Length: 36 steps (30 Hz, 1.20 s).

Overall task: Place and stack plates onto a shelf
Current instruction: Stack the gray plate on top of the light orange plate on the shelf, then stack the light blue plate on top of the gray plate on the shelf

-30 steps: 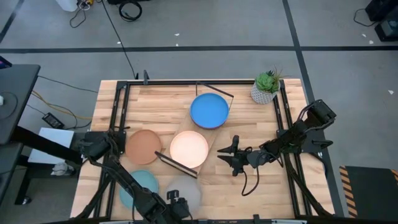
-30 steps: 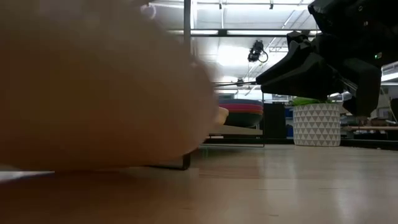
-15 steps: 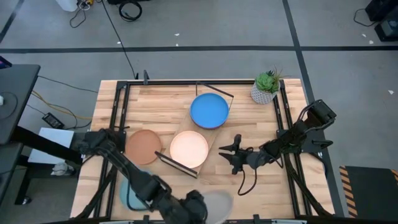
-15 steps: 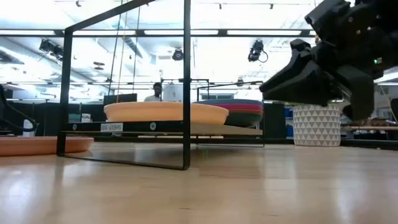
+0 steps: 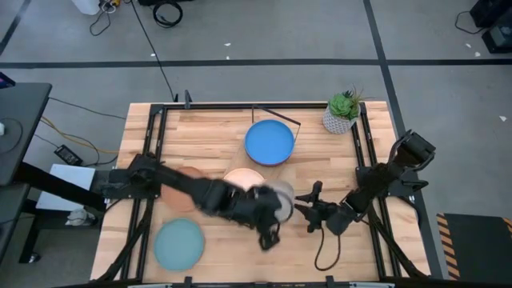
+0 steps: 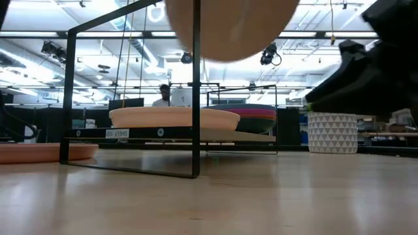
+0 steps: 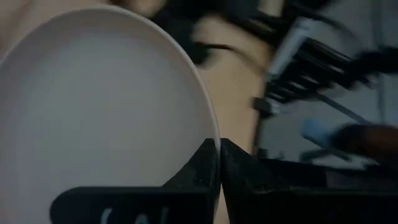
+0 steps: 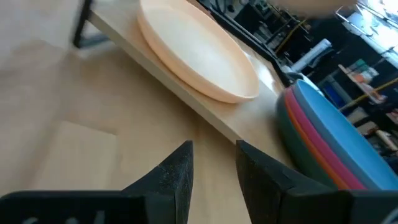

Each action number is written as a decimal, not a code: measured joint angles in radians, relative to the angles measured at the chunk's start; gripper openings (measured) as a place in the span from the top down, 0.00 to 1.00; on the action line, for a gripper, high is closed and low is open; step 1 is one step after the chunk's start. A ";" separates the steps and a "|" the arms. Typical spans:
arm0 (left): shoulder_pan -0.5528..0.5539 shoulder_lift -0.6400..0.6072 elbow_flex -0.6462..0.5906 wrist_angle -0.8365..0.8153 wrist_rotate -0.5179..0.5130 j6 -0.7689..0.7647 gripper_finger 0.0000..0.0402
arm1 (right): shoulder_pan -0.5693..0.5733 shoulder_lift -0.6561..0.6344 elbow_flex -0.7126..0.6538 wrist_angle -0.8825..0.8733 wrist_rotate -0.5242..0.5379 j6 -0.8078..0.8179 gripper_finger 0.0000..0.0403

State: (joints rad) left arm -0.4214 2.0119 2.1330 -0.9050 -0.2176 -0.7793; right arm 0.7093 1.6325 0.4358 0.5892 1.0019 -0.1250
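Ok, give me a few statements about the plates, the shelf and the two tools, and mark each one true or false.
1. The left tool grips a grey plate by its rim. True.
2. The blue plate tops a stack on the shelf. True.
3. The cream plate lies on the tabletop. False: it lies on the shelf.
4. The right tool holds a plate. False: its fingers are apart with nothing between them.
5. The teal plate lies on the shelf. False: it lies on the table, near the front edge.

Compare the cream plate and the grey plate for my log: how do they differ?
The cream plate lies flat on the shelf; the grey plate is off the table, gripped at its rim by the left hand. Cream is warm-toned; grey is pale and cool. Both are round and shallow.
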 joint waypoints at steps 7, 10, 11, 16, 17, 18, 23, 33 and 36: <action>0.144 0.007 0.000 -0.158 0.005 -0.059 0.96 | 0.091 0.000 0.000 -0.003 0.002 0.091 0.69; 0.180 0.036 0.002 -0.212 0.003 -0.081 0.96 | 0.126 0.000 0.000 -0.006 0.002 0.129 0.69; 0.186 0.053 0.002 -0.228 0.001 -0.082 0.96 | 0.138 0.000 0.000 -0.006 0.002 0.141 0.69; 0.188 0.141 0.000 -0.264 0.062 -0.105 0.96 | 0.178 0.000 0.000 -0.012 0.002 0.201 0.69; 0.187 0.154 0.000 -0.262 0.081 -0.107 0.96 | 0.184 0.000 0.000 -0.014 0.002 0.206 0.69; 0.185 0.166 0.000 -0.264 0.098 -0.108 0.96 | 0.189 0.000 0.000 -0.015 0.002 0.211 0.69; 0.171 0.199 0.001 -0.310 0.114 -0.120 0.96 | 0.200 0.000 0.000 -0.017 0.002 0.212 0.69; 0.145 0.207 0.000 -0.311 0.058 -0.067 0.83 | 0.199 0.000 0.000 -0.006 0.002 0.196 0.69; 0.152 0.207 0.001 -0.313 0.055 -0.049 0.73 | 0.194 0.000 0.000 -0.003 0.009 0.170 0.69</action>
State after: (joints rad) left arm -0.2698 2.2189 2.1337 -1.2179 -0.1628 -0.8281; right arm 0.9029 1.6329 0.4358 0.5858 1.0112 0.0448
